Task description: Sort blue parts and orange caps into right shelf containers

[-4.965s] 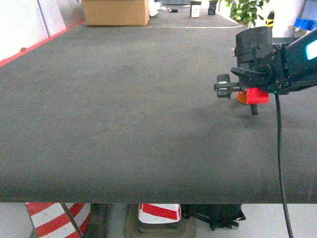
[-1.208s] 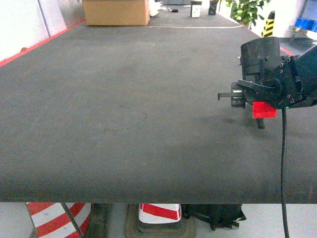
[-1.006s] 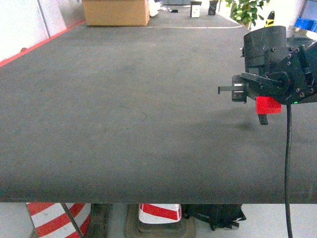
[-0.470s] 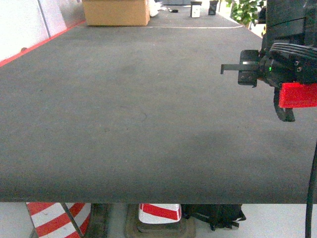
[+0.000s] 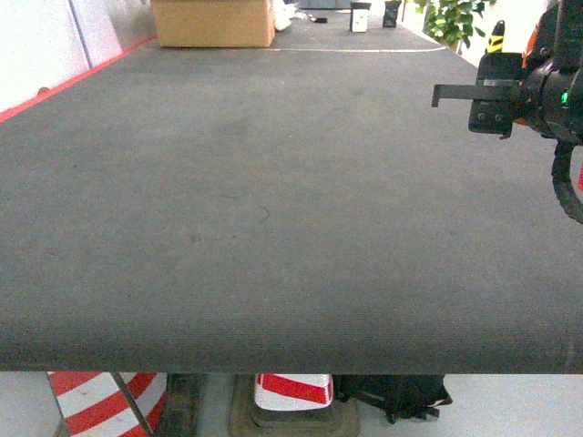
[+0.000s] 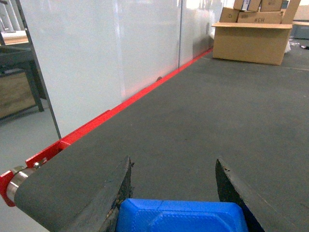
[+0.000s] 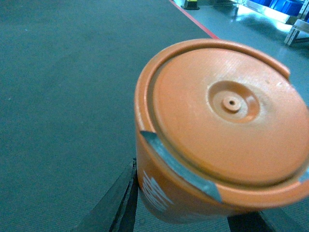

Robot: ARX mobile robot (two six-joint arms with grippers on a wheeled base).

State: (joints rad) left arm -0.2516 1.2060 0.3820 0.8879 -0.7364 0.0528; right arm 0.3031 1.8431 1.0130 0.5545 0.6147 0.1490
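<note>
Head view: the dark grey worktop [image 5: 255, 200] fills most of the frame. A cardboard box [image 5: 212, 22] is seen at the upper left of centre, at the far end of the worktop; whether anything lies in it cannot be told. No blue crate can be made out clearly; only a blurred blue patch is seen at the upper right corner of the right wrist view.

Right end effector [image 5: 537, 86]: seen at the upper right edge of the head view, raised above the worktop and partly cut off by the frame. In the right wrist view an orange cap [image 7: 222, 130] is gripped between the two dark fingers [image 7: 118, 198], which are closed against its sides near the lower edge of the frame. The cap is tilted, its round face towards the camera, with white print on its side partly visible at lower centre.

Left end effector [image 6: 174, 181]: fingers held apart, a blue part held between them; it is seen at the bottom centre.

Edges: a red strip [image 6: 120, 108] borders the worktop's side, running from lower left to upper centre in the left wrist view, with a white wall panel [image 6: 96, 58] beside it. The near edge of the worktop crosses the bottom of the head view, with red-and-white striped objects [image 5: 100, 396] below it.
</note>
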